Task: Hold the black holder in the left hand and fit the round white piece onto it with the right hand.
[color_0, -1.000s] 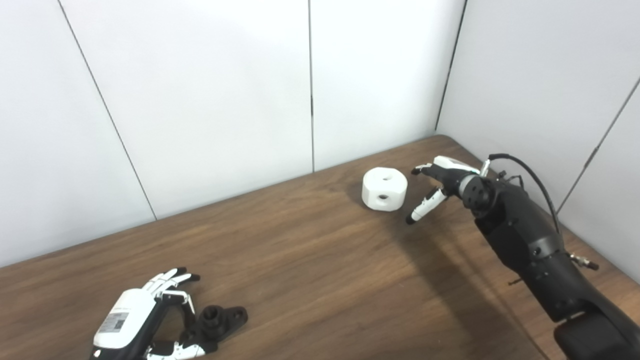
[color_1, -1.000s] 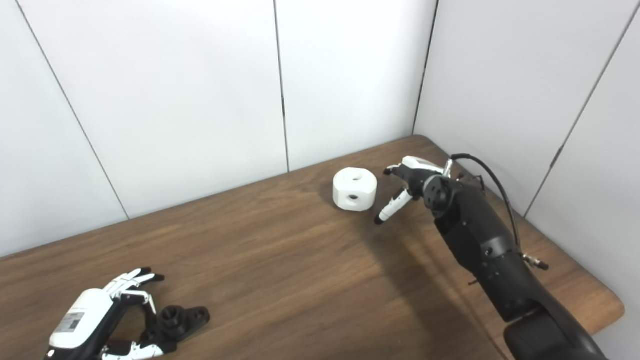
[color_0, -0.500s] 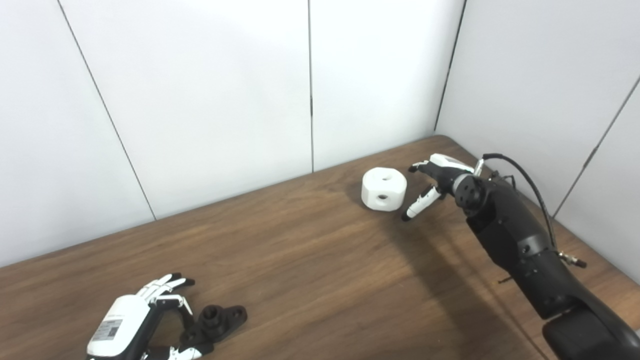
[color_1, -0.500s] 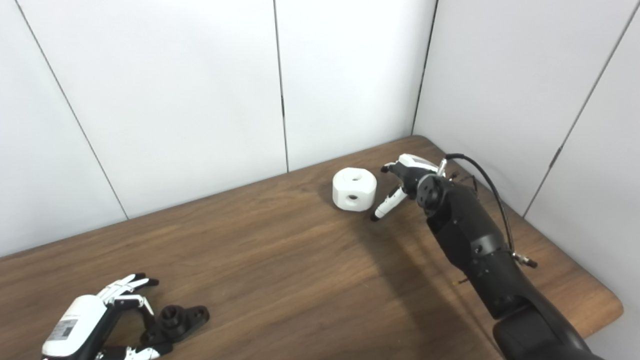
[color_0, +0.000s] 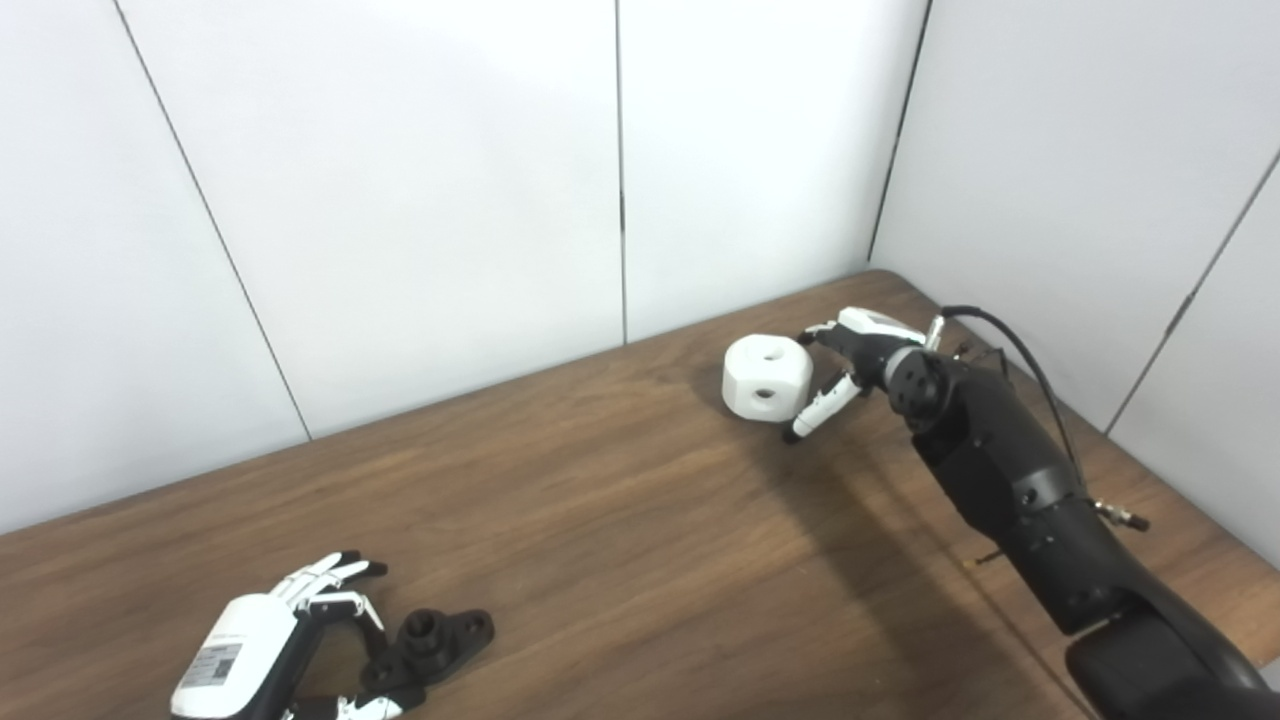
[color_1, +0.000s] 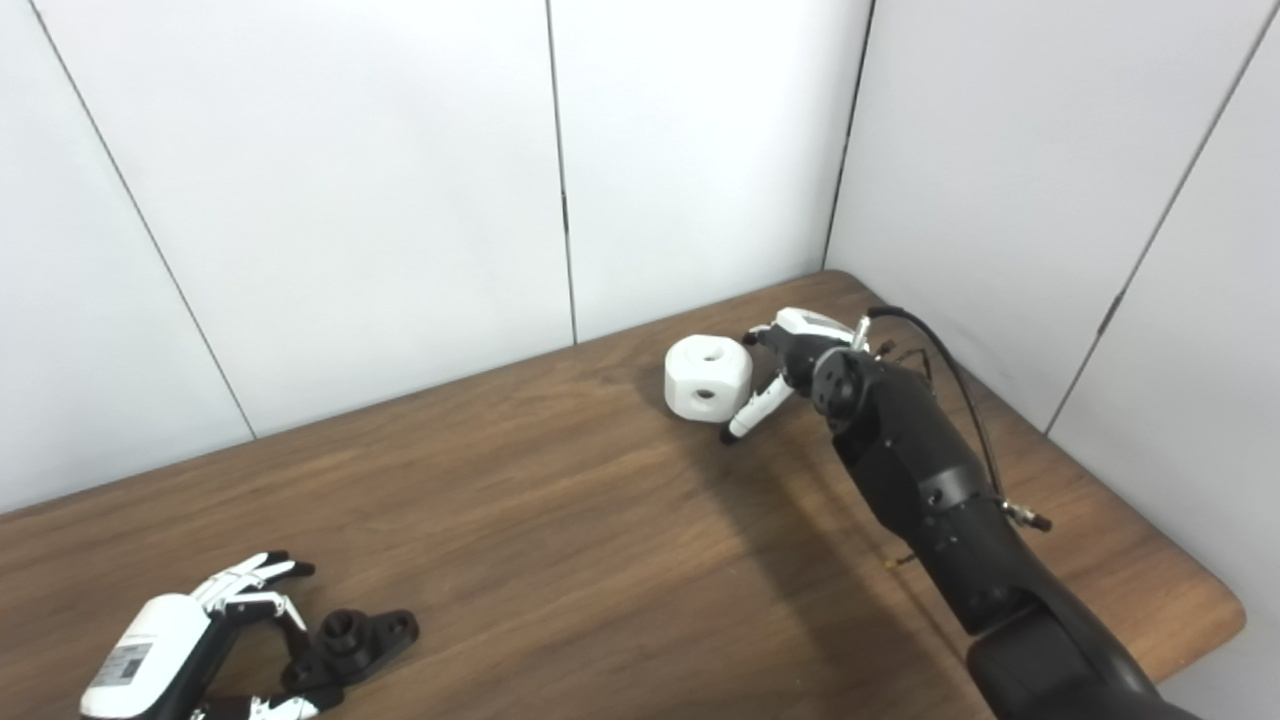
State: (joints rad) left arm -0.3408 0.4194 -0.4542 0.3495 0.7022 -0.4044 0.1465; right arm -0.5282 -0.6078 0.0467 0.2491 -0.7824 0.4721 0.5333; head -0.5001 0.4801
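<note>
The round white piece (color_0: 766, 377), with a hole on top and one in its side, rests on the wooden table (color_0: 620, 520) at the far right. My right hand (color_0: 850, 360) is open right beside it, fingers spread at its right side and thumb low near its front. The black holder (color_0: 432, 643), a flat bracket with a raised ring, lies at the near left. My left hand (color_0: 290, 640) is open next to it, fingers curled around its left end, thumb beneath at the frame's bottom edge; I cannot tell whether they touch it.
White wall panels (color_0: 450, 180) close off the table at the back and on the right. The table's right edge (color_1: 1215, 590) runs close behind my right forearm (color_0: 1010, 490). A black cable (color_0: 1010, 335) loops over the right wrist.
My right hand has moved left, from a gap away to right against the white piece. My left hand has slid slightly back toward the bottom edge. The holder and white piece have not moved.
</note>
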